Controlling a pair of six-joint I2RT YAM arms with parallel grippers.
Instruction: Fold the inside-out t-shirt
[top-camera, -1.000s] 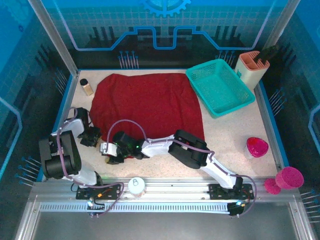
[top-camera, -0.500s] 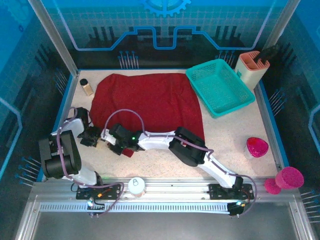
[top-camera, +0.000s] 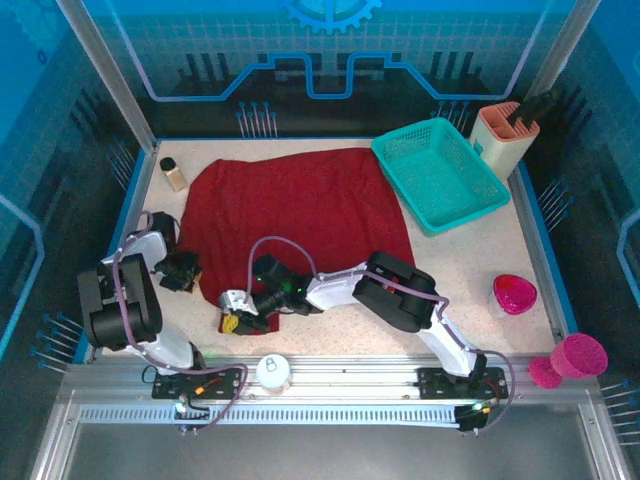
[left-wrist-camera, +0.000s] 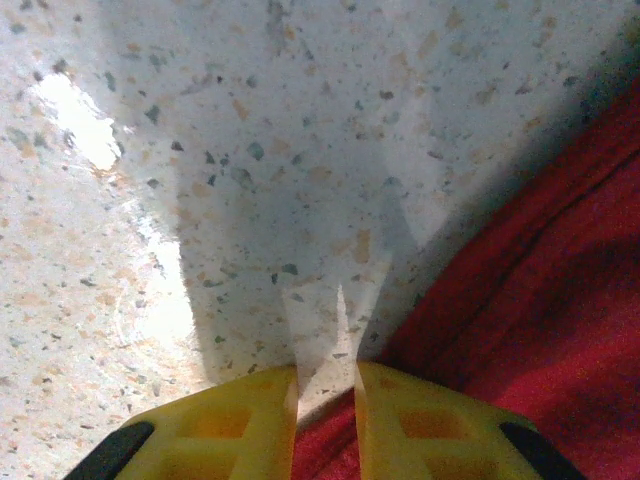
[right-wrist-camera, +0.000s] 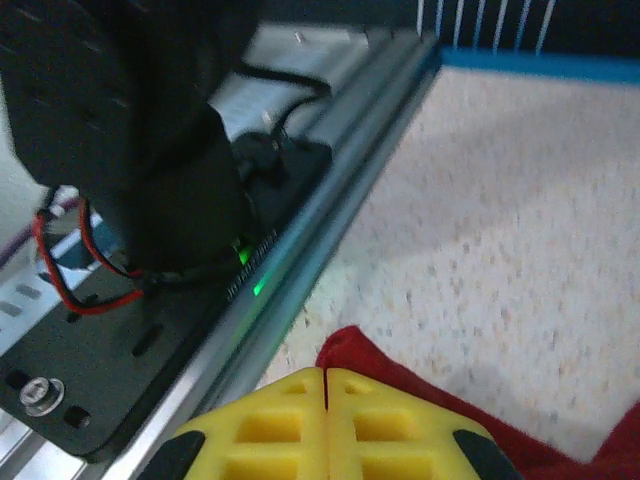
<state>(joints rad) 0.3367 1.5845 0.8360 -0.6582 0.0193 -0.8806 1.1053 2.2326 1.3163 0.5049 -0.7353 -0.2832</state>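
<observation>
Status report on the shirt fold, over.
Right hand shut on near corner of dark red cloth t-shirt. Left hand nearly closed at its left edge, grip unclear. Teal plastic mesh basket beside far right corner.

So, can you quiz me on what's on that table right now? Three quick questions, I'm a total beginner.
1. True or false: the red t-shirt lies inside the teal basket.
2. What do the right arm's jaws pinch? A) a t-shirt corner B) the basket's rim C) nothing
3. Fill in: seen from above, the small bottle stands to the t-shirt's ____.
Key: 1 false; 2 A; 3 left.
</observation>
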